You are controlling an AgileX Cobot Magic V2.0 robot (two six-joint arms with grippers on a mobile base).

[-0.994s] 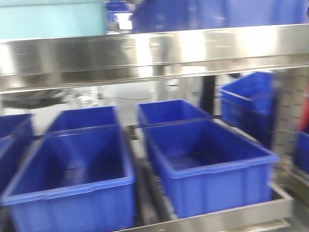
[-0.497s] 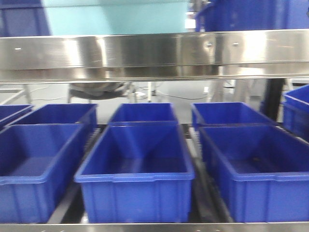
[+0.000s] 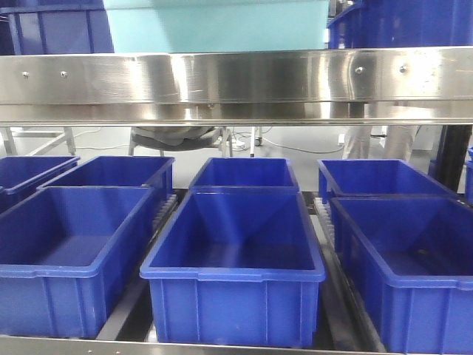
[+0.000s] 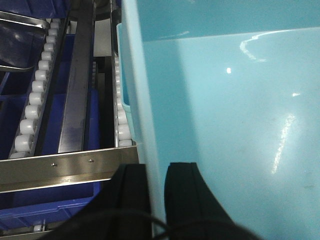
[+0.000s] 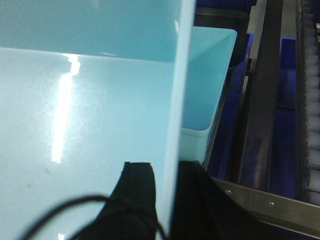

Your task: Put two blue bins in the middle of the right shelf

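We see the first light-blue bin (image 3: 214, 26) at the top of the front-facing view, above the steel shelf rail (image 3: 236, 78). It sits between a dark blue bin at far left (image 3: 59, 29) and another at far right (image 3: 399, 22). We cannot tell whether its base rests on the shelf or is lifted clear.

The left pincer (image 4: 156, 167) straddles the bin's left wall. One black finger (image 4: 131, 200) is outside and the other is inside, and both press against the plastic. The right pincer (image 5: 167, 167) is clamped on the right wall in the same way. The bin's smooth, glossy floor fills most of both wrist views.

The second light-blue bin (image 5: 207, 85) shows just beyond the right wall, and its rim also appears past the left wall. We cannot tell whether it sits under the first bin or behind it.

Further out, the left wrist view shows a lane of white rollers (image 4: 35, 100) beside a steel bar (image 4: 77, 85).

Below the rail, the lower shelf carries rows of open dark blue bins (image 3: 233, 244), standing upright side by side in near and far ranks.
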